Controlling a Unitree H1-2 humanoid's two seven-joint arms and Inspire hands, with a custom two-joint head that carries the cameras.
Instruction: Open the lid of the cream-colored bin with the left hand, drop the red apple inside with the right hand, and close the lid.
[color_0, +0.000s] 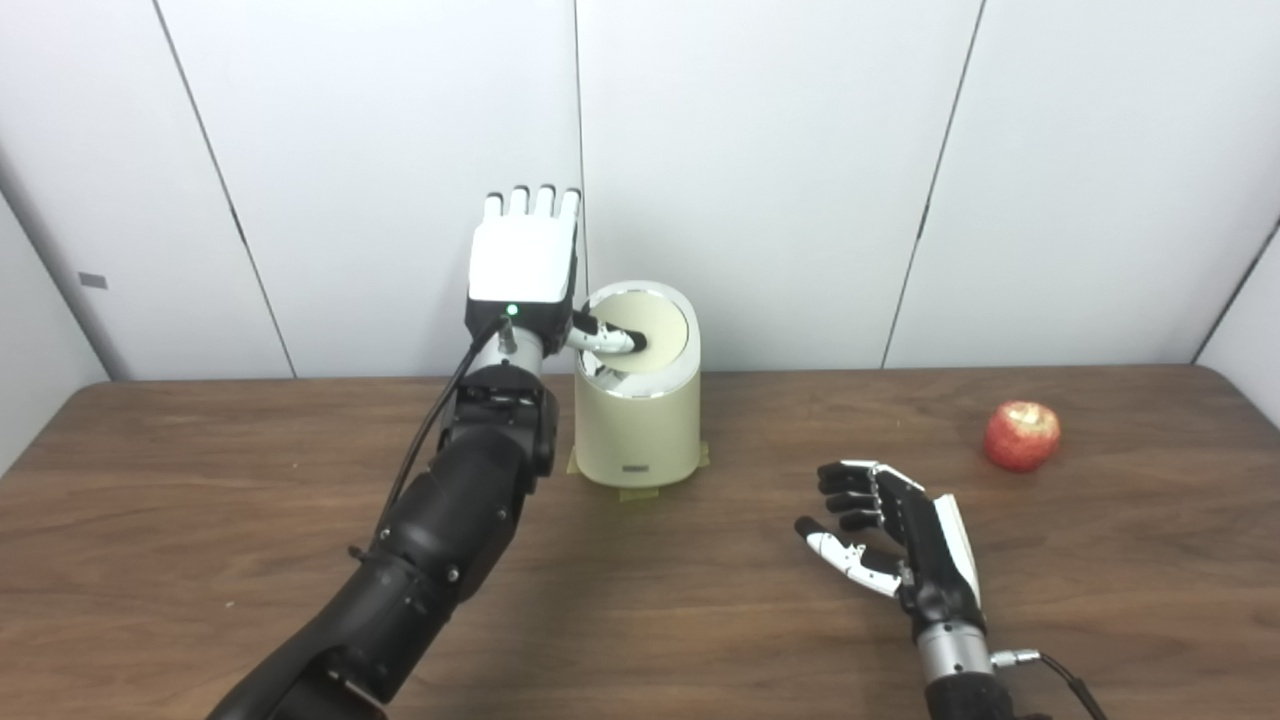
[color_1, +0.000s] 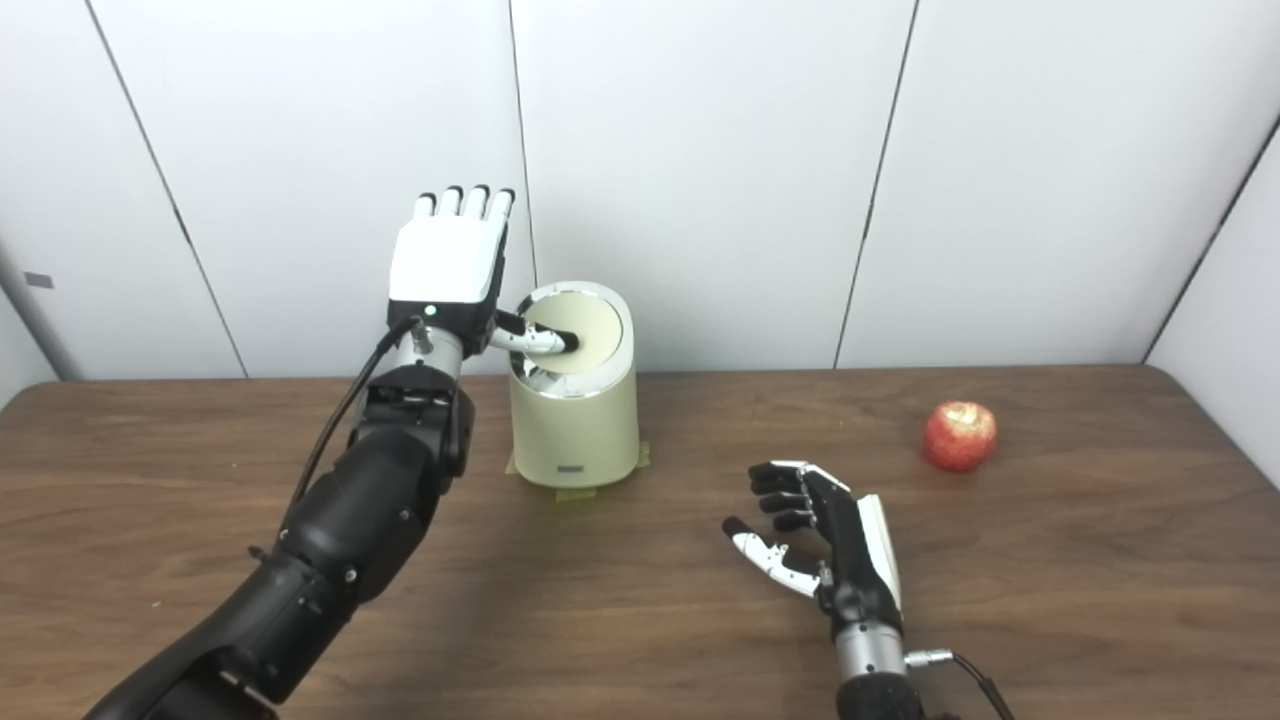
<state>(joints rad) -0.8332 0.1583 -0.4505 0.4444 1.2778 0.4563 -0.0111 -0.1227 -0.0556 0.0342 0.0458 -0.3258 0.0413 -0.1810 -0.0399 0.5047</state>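
The cream-colored bin (color_0: 637, 425) stands at the back middle of the table. Its round lid (color_0: 648, 335) is tilted, with the shiny inner rim showing at its left front edge. My left hand (color_0: 523, 265) is raised just left of the bin, fingers straight up and apart, thumb reaching right and pressing on the lid. The red apple (color_0: 1021, 436) lies on the table at the right, untouched. My right hand (color_0: 885, 530) hovers partly closed near the front, palm facing left, well left of and nearer than the apple.
The wooden table (color_0: 200, 520) runs the full width, backed closely by white wall panels (color_0: 780, 150). Tape patches (color_0: 640, 492) show under the bin's base. The left forearm (color_0: 440, 540) crosses the table's left front.
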